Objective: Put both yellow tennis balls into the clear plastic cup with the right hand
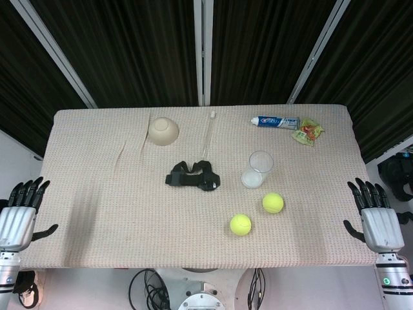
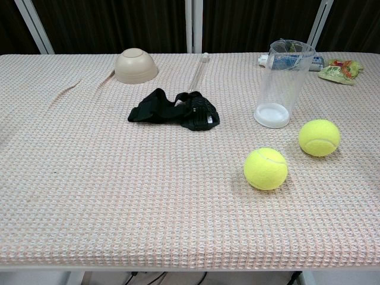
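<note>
Balls first: neither is in the cup yet, so the step in hand is my first reach. My right hand (image 1: pixel 379 219) hangs off the right edge of the table (image 1: pixel 97 213), fingers spread and straight, holding nothing; my left hand (image 1: pixel 19 213) sits the same way off the left edge and should stay out of this.

The right ball (image 2: pixel 319 137) lies near the cup's base, just to its right and nearer me; the near ball (image 2: pixel 265 168) lies left of that one and closer to the table's near edge, apart from it. I judge the right ball the better first pick, since it is closest to my right hand and taking it clears the way to the other.

I would come down from above, fingers wrapped round the ball's widest part, so it cannot roll off on the woven cloth.

The clear plastic cup (image 2: pixel 282 83) stands upright, long axis vertical, mouth up, so I should release straight over the rim. It looks light; a knock may tip it.
</note>
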Robot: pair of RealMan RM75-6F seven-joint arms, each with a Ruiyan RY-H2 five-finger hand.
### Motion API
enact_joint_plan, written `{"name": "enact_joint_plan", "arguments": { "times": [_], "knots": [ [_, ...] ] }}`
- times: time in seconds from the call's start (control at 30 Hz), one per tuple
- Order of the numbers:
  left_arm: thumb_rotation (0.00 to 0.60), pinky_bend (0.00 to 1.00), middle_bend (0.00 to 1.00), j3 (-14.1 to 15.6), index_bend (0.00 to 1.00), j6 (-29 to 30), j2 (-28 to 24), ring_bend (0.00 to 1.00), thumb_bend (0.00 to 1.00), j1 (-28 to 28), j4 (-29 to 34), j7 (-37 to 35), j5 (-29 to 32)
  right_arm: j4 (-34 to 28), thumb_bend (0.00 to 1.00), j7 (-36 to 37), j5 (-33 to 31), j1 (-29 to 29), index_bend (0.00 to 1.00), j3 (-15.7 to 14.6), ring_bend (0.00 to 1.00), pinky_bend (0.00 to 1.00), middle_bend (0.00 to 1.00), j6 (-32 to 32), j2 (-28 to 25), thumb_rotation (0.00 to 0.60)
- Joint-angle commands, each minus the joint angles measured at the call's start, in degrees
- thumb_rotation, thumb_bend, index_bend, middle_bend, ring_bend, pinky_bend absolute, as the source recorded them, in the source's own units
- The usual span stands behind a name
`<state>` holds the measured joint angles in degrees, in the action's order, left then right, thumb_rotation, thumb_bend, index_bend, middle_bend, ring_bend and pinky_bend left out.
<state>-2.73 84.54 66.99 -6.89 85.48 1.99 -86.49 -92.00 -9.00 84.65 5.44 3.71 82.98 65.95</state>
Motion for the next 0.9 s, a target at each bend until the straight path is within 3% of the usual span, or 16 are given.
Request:
{"name": "enact_joint_plan", "arguments": {
  "times": [0.03,0.43,0.67,0.9],
  "knots": [
    [0.6,0.0,0.0,0.01,0.01,-0.02,-0.01,0.0,0.08,-0.06,-0.05,-0.12,-0.07,-0.04,0.18,-0.13,-0.27,0.03,0.0,0.05,0.0,0.0,0.0,-0.15,0.01,0.6],
    [0.6,0.0,0.0,0.49,0.01,1.19,0.05,0.0,0.08,0.39,0.78,0.76,-1.12,-0.05,0.18,0.26,1.27,0.17,0.0,-0.64,0.0,0.0,0.0,-0.11,-0.14,0.6],
    [0.6,0.0,0.0,0.39,0.01,1.17,-0.18,0.0,0.09,0.43,0.84,-0.12,-0.89,1.42,0.18,-1.04,2.96,2.96,0.0,-1.03,0.0,0.0,0.0,-3.77,1.65,0.6],
    [0.6,0.0,0.0,0.9,0.01,0.75,-0.37,0.0,0.09,0.43,1.31,0.15,-1.2,0.47,0.18,-6.01,2.47,8.46,0.0,-0.69,0.0,0.0,0.0,-12.22,3.05,0.6]
  ]
}}
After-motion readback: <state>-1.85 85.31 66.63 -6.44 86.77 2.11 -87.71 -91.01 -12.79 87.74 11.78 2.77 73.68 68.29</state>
